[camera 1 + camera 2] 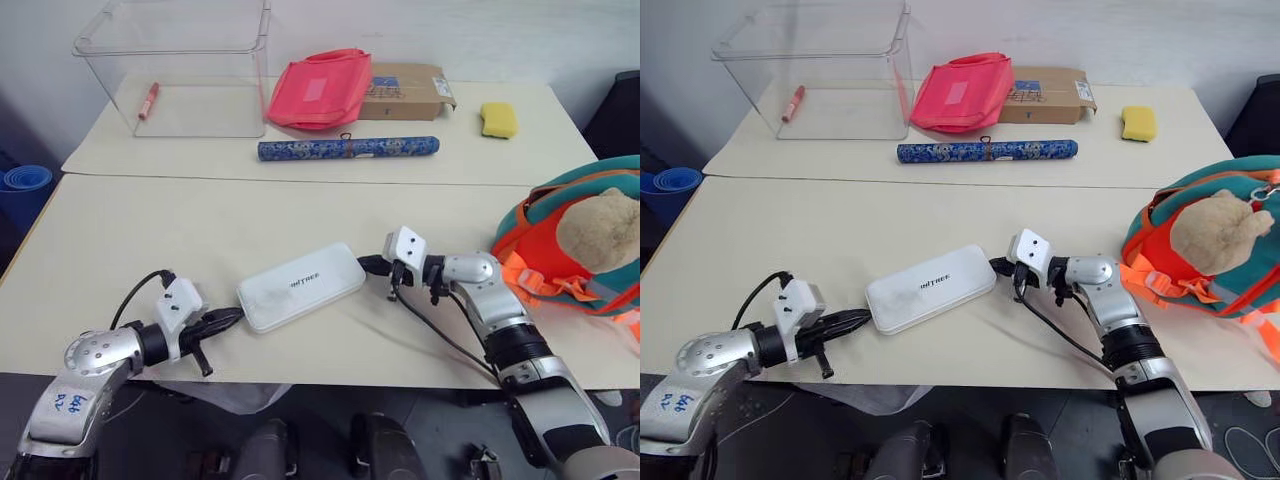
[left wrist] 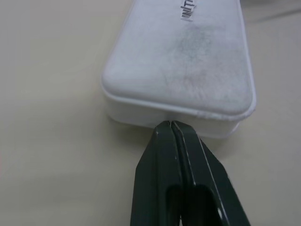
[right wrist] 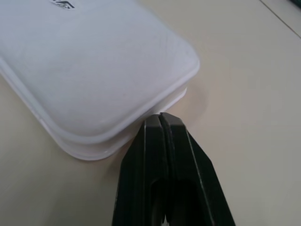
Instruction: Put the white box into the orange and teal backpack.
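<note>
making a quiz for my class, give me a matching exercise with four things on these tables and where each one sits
Things:
1. glossy white rectangular box
2. yellow sponge
3. red marker pen
4. blue patterned rolled tube

Places:
A. inside the clear plastic bin
B. between the two shut grippers, left and right
C. far table, right end
D. far table, in front of the pink-red pouch

Pairs: 1-B, 2-C, 3-A, 4-D

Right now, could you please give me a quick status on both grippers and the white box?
Left gripper shut, tips at one short end of the white box. Right gripper shut at the opposite end. Box flat on table. Backpack to the right, path clear.
</note>
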Tool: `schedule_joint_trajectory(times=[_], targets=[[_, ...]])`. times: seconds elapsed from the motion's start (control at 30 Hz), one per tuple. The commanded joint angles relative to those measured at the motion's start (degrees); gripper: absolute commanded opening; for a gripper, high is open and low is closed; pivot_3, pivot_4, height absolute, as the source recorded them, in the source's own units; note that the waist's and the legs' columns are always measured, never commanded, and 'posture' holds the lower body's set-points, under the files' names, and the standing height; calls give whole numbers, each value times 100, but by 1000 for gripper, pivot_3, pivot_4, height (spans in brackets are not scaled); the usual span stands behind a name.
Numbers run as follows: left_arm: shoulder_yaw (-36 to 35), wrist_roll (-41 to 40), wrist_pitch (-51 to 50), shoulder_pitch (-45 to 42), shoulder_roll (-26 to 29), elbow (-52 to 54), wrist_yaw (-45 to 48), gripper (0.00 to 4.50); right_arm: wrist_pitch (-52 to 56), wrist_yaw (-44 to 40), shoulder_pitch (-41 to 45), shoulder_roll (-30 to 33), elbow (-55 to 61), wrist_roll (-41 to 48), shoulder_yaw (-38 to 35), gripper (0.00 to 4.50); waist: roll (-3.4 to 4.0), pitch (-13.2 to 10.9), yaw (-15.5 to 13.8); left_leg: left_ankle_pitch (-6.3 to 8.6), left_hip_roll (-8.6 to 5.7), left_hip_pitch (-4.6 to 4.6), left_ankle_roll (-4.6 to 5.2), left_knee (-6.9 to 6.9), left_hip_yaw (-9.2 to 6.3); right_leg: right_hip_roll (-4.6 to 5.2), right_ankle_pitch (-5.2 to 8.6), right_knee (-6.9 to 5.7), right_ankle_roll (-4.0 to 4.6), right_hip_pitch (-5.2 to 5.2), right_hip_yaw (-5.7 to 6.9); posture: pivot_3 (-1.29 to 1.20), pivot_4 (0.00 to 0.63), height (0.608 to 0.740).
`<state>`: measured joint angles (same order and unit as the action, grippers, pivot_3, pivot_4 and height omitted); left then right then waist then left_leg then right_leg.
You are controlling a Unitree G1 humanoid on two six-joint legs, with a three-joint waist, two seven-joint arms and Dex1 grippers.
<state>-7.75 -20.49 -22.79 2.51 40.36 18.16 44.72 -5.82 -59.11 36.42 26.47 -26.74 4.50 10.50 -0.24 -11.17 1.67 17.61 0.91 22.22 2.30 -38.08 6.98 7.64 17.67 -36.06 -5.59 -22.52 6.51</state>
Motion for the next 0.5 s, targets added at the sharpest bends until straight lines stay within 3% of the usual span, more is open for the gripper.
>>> schedule_joint_trajectory(times=[0.03, 0.23, 0.43, 0.5], targets=[[329, 67, 102, -383, -244, -48, -44, 24, 320, -372, -450, 216, 1072, 446, -152, 0, 1, -1, -43, 0, 0, 0, 0, 0, -3, 0, 0, 0, 0, 1, 3, 0, 150, 740], [830, 318, 166, -1006, -652, -465, -26, 24, 1191, -410, -1794, 926, 2725, 800, -529, 0, -2, 1, -149, 0, -3, 2, 2, -2, -6, 3, -2, 7, -4, 5, 4, 0, 150, 740], [741, 196, -35, -1241, -637, -729, 162, 24, 1285, 14, -2371, 1245, 2957, 684, -1033, 0, -2, 1, -141, -1, -1, -4, 0, -5, 5, 1, -2, 12, -4, 1, -3, 0, 150, 740], [523, -34, -318, -1070, -506, -638, 264, 564, 1266, 132, -2701, 1336, 3055, 654, -1193, 0, -2, 1, -150, 0, 1, -4, -4, -2, 2, -2, -2, 10, -4, -1, -2, 0, 150, 740]])
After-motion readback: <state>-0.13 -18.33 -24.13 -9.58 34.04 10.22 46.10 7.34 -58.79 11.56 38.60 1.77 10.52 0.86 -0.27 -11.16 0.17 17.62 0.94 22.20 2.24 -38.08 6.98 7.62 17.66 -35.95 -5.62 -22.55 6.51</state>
